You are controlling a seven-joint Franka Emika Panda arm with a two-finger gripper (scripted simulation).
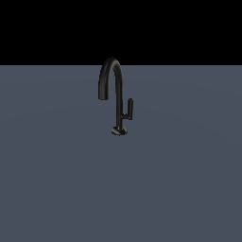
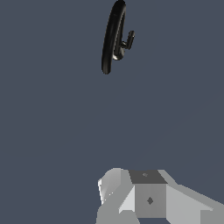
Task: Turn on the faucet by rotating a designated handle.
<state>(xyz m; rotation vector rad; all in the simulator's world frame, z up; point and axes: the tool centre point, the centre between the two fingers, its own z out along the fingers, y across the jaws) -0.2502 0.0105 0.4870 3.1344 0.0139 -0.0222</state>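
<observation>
The black gooseneck faucet stands upright on a grey surface in the exterior view, its spout arching toward that view's left. The handle, a short vertical bar on a small stub, sits on the stem's right side in that view. The wrist view looks down on the faucet from above, with the handle beside the stem. Only part of my gripper shows, as grey and white blocks at the picture's edge, far from the faucet and touching nothing. I cannot tell how its jaws stand. The arm does not show in the exterior view.
The flat grey surface stretches around the faucet on all sides. A black background lies beyond its far edge. No other objects show.
</observation>
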